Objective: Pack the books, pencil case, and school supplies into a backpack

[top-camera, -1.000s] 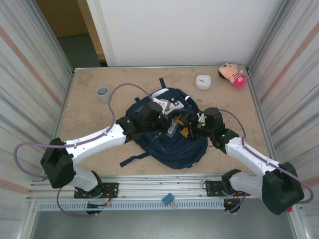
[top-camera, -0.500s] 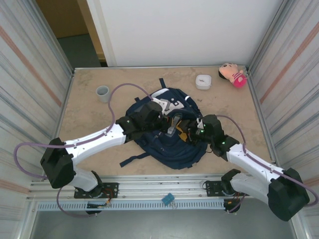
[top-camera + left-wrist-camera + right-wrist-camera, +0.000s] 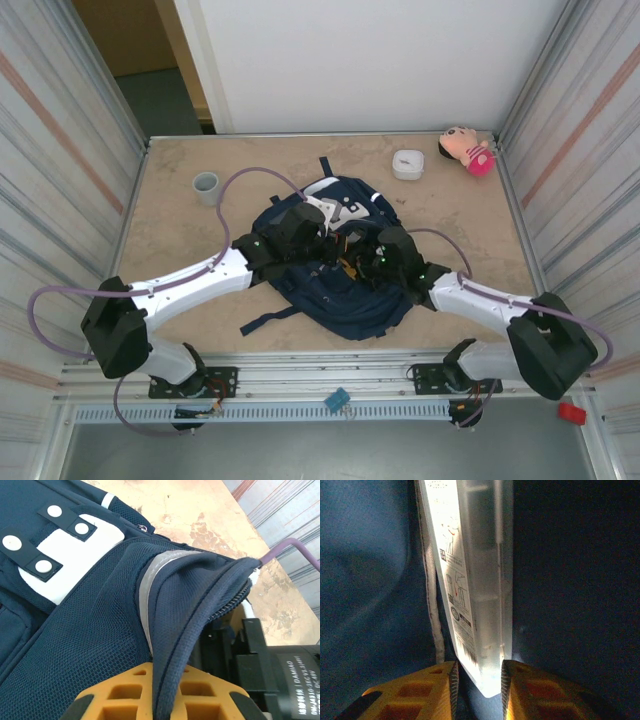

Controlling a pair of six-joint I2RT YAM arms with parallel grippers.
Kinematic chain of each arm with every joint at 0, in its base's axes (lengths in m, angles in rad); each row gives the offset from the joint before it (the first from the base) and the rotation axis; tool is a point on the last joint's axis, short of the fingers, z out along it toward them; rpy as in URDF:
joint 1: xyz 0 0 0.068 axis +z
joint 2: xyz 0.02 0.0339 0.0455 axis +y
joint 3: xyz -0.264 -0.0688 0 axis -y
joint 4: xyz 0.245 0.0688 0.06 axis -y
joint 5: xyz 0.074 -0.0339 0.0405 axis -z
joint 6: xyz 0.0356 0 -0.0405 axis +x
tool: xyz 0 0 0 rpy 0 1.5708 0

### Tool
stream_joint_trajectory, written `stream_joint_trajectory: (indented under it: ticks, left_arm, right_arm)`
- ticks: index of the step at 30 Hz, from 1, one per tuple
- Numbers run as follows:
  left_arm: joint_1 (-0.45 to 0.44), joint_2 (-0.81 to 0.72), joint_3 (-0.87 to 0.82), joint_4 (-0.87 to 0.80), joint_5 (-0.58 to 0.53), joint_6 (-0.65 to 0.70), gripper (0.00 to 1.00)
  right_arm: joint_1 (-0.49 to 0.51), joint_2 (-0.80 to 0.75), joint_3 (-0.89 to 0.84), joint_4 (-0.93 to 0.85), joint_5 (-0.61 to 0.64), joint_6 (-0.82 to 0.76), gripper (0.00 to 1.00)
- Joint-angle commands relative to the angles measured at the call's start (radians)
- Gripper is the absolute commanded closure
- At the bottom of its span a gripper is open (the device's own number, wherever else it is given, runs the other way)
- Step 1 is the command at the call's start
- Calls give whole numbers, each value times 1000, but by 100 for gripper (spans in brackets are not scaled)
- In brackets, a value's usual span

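Note:
The navy backpack (image 3: 345, 285) lies mid-table with its top opening held up. My left gripper (image 3: 328, 232) is shut on the fabric rim of that opening (image 3: 200, 595), and the rim runs down between its orange fingers (image 3: 127, 692). My right gripper (image 3: 362, 258) reaches into the opening from the right. In the right wrist view its jaws (image 3: 477, 677) are part open around the lower end of a white packet (image 3: 475, 580) with red and black print, one of the school supplies, with the dark backpack lining (image 3: 570, 580) all around. The books and pencil case are out of view.
A grey cup (image 3: 206, 186) stands at the back left. A white rounded box (image 3: 407, 163) and a pink plush toy (image 3: 467, 150) sit at the back right. A dark strap (image 3: 270, 320) trails from the backpack toward the front edge. The right arm's black motor (image 3: 285, 675) is close beside my left gripper.
My right gripper has moved left and deeper into the backpack opening, and its jaws have narrowed around, but not closed on, the white packet. The left gripper has kept its hold on the rim.

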Motion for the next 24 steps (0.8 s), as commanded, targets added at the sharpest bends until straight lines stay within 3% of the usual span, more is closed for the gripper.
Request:
stream_joint_trajectory:
  ticks: [1, 7, 15, 20, 24]
  left_arm:
    - [8, -55, 13, 153, 8, -15, 100]
    - [7, -64, 4, 131, -27, -11, 100]
    - [13, -62, -19, 126, -55, -8, 100]
    - [19, -47, -18, 122, -50, -8, 100]
    - [19, -42, -28, 135, -50, -20, 100]
  right_arm:
    - [7, 52, 46, 64, 7, 3, 71]
    - [-4, 69, 74, 69, -20, -24, 71]
    - [-35, -149, 43, -191, -72, -167, 55]
    - [-156, -351, 51, -349, -194, -347, 42]
    - [-286, -416, 44, -272, -321, -315, 25]
